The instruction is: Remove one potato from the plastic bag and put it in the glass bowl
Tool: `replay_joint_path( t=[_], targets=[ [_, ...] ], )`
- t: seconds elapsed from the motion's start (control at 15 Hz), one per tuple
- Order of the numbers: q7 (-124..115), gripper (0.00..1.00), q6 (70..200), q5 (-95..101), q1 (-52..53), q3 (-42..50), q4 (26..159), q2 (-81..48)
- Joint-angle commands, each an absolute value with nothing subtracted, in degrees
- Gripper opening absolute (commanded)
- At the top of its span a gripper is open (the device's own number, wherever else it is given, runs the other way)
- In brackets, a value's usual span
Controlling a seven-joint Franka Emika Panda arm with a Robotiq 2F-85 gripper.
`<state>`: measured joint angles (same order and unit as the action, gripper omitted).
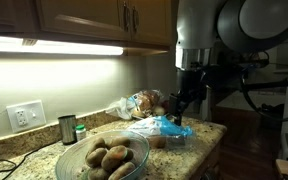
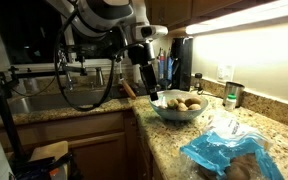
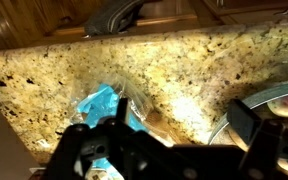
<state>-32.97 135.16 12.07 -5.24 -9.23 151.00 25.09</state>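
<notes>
The glass bowl stands on the granite counter with several potatoes in it. It also shows in an exterior view and at the right edge of the wrist view. The plastic bag is clear and blue, lies crumpled near the counter's end, and holds brown potatoes. The wrist view shows its blue part. My gripper hangs open and empty above the counter between bag and bowl. It appears in both exterior views, and the wrist view shows bare counter between its fingers.
A bread bag lies against the back wall. A metal canister and a green-lidded jar stand beside the bowl. A sink with a faucet lies past the counter's end. Cabinets hang overhead.
</notes>
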Motion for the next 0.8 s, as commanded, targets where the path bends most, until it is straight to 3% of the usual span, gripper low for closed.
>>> replay_joint_path(
  t=[0.0, 0.73],
  targets=[
    [-32.8, 1.00, 135.1, 11.9, -5.5, -9.4, 151.1, 25.3],
    [-32.8, 1.00, 133.4, 12.7, -9.1, -6.8, 147.7, 24.7]
  ],
)
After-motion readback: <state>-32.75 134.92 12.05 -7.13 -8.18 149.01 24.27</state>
